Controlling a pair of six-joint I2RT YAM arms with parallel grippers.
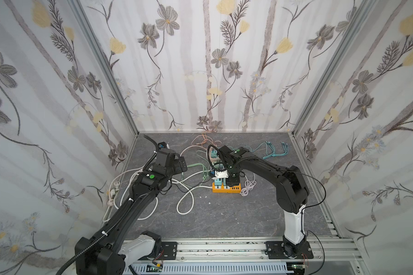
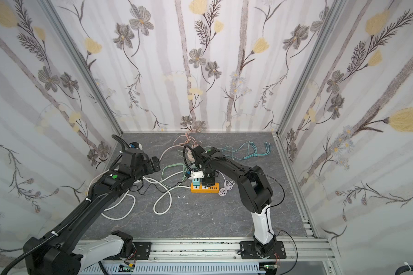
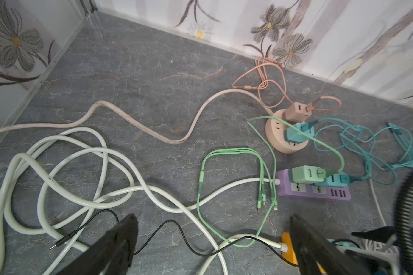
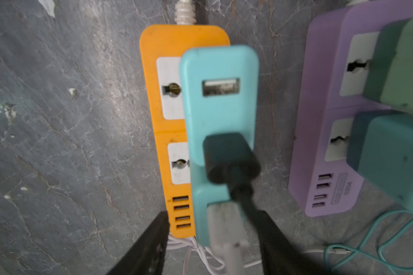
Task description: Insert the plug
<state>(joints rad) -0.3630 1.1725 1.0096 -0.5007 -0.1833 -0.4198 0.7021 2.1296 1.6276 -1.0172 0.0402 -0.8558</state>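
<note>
Your right gripper (image 4: 214, 214) is hanging straight over the orange power strip (image 4: 162, 40), which is lying on the grey table (image 4: 57, 142) near its middle. Its jaws are standing well apart and are gripping nothing.

2 teal adapters (image 4: 219, 114) are sitting in the strip's sockets, 1 behind the other. The one farther from the jaws is showing 1 empty USB port and is carrying a black plug (image 4: 227, 157) in its other port, with the black lead running back toward the gripper. The one nearer the jaws is carrying a white plug (image 4: 224, 221), and that plug is sitting between the 2 jaws. The view is blurred there, so you cannot tell whether either jaw is touching it or how deep it is seated.

Just beside the orange strip, a purple power strip (image 4: 324, 38) is holding 2 more adapters, 1 green and 1 teal.

Your left gripper (image 3: 212, 216) is hovering above the tangle of white cables (image 3: 81, 197) and a thin black cable (image 3: 177, 228), off to the left of the orange strip in both top views. Its jaws are spread as wide as they go, and they are holding nothing.
</note>
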